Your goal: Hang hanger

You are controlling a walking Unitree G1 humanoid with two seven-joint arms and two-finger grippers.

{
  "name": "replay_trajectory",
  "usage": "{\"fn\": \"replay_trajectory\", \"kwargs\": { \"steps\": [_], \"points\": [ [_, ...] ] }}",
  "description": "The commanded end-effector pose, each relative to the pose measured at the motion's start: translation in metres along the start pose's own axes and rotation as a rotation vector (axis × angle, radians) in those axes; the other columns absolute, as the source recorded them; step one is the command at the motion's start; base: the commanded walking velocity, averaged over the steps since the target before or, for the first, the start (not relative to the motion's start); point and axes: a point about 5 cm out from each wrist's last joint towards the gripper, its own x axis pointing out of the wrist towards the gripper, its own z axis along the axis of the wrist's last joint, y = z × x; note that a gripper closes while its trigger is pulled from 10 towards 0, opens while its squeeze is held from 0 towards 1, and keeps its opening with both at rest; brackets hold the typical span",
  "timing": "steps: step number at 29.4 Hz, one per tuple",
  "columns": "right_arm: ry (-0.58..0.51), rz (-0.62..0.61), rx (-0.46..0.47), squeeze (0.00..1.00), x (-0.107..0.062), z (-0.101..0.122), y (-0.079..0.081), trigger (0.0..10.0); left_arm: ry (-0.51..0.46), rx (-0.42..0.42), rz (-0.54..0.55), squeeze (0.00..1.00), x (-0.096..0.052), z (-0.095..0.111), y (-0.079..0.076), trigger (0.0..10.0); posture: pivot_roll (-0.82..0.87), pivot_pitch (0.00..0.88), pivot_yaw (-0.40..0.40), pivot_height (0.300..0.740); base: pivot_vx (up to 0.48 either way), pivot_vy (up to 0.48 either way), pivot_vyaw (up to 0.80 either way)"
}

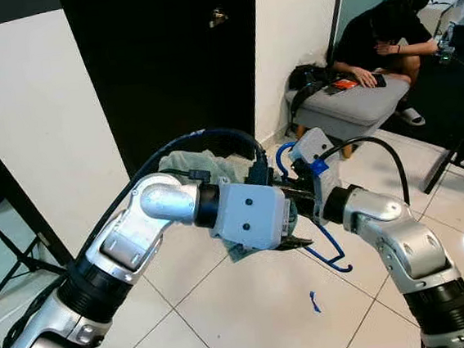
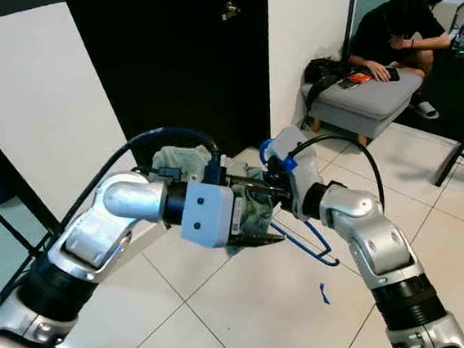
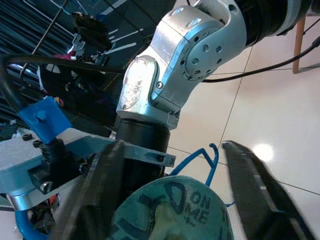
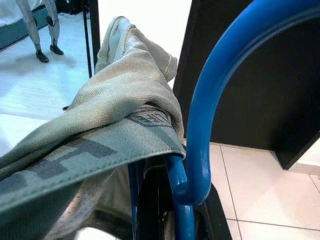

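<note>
A blue plastic hanger [image 1: 330, 251] hangs low over the tiled floor, and its hook [image 4: 205, 125] rises close in the right wrist view. My right gripper [image 1: 289, 185] is shut on the hanger just under the hook. A grey-green garment [image 2: 177, 159] with a printed collar band [image 4: 90, 155] is draped over the hanger. My left gripper [image 2: 260, 214] comes in from the left. Its fingers [image 3: 100, 195] stand open on either side of the garment's collar [image 3: 170, 210], facing the right wrist.
A black door [image 1: 164, 65] stands straight ahead between white wall panels. At the back right a person [image 1: 375, 41] sits bent over a grey cushioned bench [image 1: 349, 105]. On the tiles lies a small blue scrap [image 1: 313, 302]. A black stand's legs [image 1: 9, 253] are on the left.
</note>
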Motion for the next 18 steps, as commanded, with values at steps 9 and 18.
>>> {"fn": "replay_trajectory", "kwargs": {
  "steps": [9,18],
  "points": [
    [-0.151,0.068,0.022,0.00,-0.038,0.018,-0.017,10.0,0.139,-0.028,0.204,1.00,-0.060,-0.005,0.037,10.0,-0.01,0.000,0.008,0.740,0.000,0.000,0.00],
    [-0.307,0.138,0.113,0.00,-0.076,0.032,-0.026,10.0,0.055,-0.147,0.589,0.00,-0.135,0.008,0.066,10.0,-0.01,0.000,0.002,0.740,0.000,0.000,0.00]
  ]
}}
